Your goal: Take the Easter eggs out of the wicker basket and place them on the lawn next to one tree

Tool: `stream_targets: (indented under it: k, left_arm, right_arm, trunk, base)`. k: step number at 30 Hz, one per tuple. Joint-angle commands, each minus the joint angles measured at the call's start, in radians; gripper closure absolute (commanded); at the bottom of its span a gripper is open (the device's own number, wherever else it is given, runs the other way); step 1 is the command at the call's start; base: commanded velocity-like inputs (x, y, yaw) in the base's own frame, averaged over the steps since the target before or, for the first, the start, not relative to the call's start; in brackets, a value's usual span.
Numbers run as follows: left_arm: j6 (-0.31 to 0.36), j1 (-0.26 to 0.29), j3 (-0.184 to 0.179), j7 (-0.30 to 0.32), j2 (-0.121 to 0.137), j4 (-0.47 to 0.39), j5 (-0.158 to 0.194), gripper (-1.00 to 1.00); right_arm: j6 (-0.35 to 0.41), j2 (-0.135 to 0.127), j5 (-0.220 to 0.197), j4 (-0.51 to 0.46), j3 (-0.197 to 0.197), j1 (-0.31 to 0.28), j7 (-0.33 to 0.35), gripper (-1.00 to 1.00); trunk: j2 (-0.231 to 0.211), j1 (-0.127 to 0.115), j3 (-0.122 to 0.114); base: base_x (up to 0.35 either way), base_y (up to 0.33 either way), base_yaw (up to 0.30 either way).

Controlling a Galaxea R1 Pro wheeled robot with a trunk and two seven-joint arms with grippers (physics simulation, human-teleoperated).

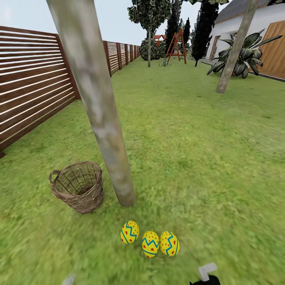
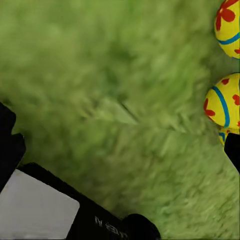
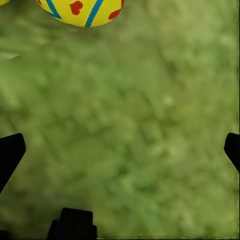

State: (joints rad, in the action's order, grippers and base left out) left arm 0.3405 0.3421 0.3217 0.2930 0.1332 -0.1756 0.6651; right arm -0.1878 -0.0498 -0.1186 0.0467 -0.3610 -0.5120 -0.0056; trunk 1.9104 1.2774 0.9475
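Observation:
Three Easter eggs [image 1: 130,231] [image 1: 150,244] [image 1: 170,243], yellow with blue zigzags and red dots, lie in a row on the lawn [image 1: 190,158] just in front of the foot of the thick pale tree [image 1: 103,122]. The wicker basket [image 1: 78,187] stands upright to the left of the trunk, and only bare weave shows inside it. My left gripper [image 2: 120,150] hangs open over grass, with three eggs [image 2: 228,22] [image 2: 223,102] beside it. My right gripper [image 3: 120,152] is open over grass too, a short way from one egg [image 3: 80,11]. Neither holds anything.
A brown slat fence [image 1: 31,87] runs along the left. A second leaning trunk [image 1: 235,49] and a large-leaved plant [image 1: 241,55] stand at the far right by a house. Dark trees and a red frame [image 1: 176,43] are far back. Open grass stretches ahead and right.

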Motion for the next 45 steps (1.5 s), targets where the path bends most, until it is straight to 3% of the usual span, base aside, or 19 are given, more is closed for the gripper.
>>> stream_targets:
  k: [1,4,9,10,13,16,19,21,25,31,35,36,39,45]
  left_arm:
    - [-0.012,0.0,0.004,-0.019,0.0,0.012,0.005,-1.0]
    - [-0.083,0.0,0.003,-0.06,-0.001,0.044,-0.001,-1.0]
    - [-0.13,0.0,-0.009,-0.074,0.004,0.106,-0.126,-1.0]
    - [-0.146,0.0,-0.009,-0.074,0.008,0.111,-0.139,-1.0]
    - [-0.211,0.0,-0.011,-0.074,0.017,0.147,-0.158,-1.0]
    - [-0.233,0.0,-0.03,-0.076,0.017,0.161,-0.177,-1.0]
    - [-0.237,0.0,-0.055,-0.186,0.015,0.169,-0.199,-1.0]
    - [-0.244,0.0,-0.06,-0.362,0.01,0.174,-0.206,-1.0]
    - [-0.295,0.0,-0.062,-0.451,0.005,0.213,-0.206,-1.0]
    - [-0.318,-0.004,-0.065,-0.467,0.004,0.228,-0.213,-1.0]
    - [-0.319,-0.018,-0.067,-0.468,-0.002,0.229,-0.287,-1.0]
    - [-0.319,-0.021,-0.067,-0.468,-0.016,0.229,-0.34,-1.0]
    - [-0.322,-0.027,-0.066,-0.466,-0.027,0.229,-0.391,-1.0]
    - [-0.324,-0.029,-0.066,-0.459,-0.025,0.229,-0.398,-1.0]
  right_arm:
    - [-0.007,0.001,-0.01,0.004,-0.009,0.003,-0.009,-1.0]
    - [-0.009,0.0,-0.009,0.004,-0.009,0.016,-0.023,-1.0]
    - [-0.008,-0.002,-0.008,0.004,-0.009,0.023,-0.028,-1.0]
    - [-0.008,-0.002,-0.007,0.004,-0.009,0.025,-0.029,-1.0]
    - [-0.007,-0.003,-0.003,0.007,-0.01,0.034,-0.047,-1.0]
    - [-0.007,-0.002,0.001,0.02,-0.011,0.049,-0.069,-1.0]
    - [-0.009,0.001,0.003,0.023,-0.013,0.082,-0.073,-1.0]
    - [-0.01,0.003,0.001,0.023,-0.013,0.095,-0.074,-1.0]
    - [-0.01,0.006,-0.002,0.024,-0.013,0.1,-0.074,-1.0]
    - [-0.007,0.009,-0.004,0.024,-0.013,0.105,-0.07,-1.0]
    - [-0.007,0.01,-0.004,0.024,-0.013,0.112,-0.066,-1.0]
    - [-0.007,0.01,-0.004,0.024,-0.013,0.114,-0.065,-1.0]
    - [-0.007,0.01,-0.004,0.024,-0.013,0.114,-0.064,-1.0]
    - [-0.009,0.008,-0.001,0.021,-0.013,0.115,-0.065,-1.0]
  trunk:
    - [-0.007,-0.004,-0.003]
    - [-0.028,-0.016,-0.012]
    - [-0.063,-0.035,-0.028]
    - [-0.07,-0.039,-0.031]
    - [-0.091,-0.05,-0.04]
    - [-0.112,-0.062,-0.05]
    - [-0.133,-0.073,-0.059]
    - [-0.147,-0.081,-0.065]
    - [-0.175,-0.096,-0.078]
    - [-0.217,-0.119,-0.097]
    - [-0.245,-0.134,-0.109]
    - [-0.245,-0.134,-0.109]
    - [-0.245,-0.134,-0.109]
    - [-0.245,-0.134,-0.109]
  base:
    - [0.0,0.0,0.0]
    - [0.0,0.0,0.0]
    - [0.0,0.0,0.0]
    - [0.0,0.0,0.0]
    - [0.0,0.0,0.0]
    - [0.0,0.0,0.0]
    - [0.0,0.0,0.0]
    - [0.0,0.0,0.0]
    - [0.0,0.0,0.0]
    - [0.0,0.0,0.0]
    - [0.0,0.0,0.0]
    - [0.0,0.0,0.0]
    - [0.0,0.0,0.0]
    - [0.0,0.0,0.0]
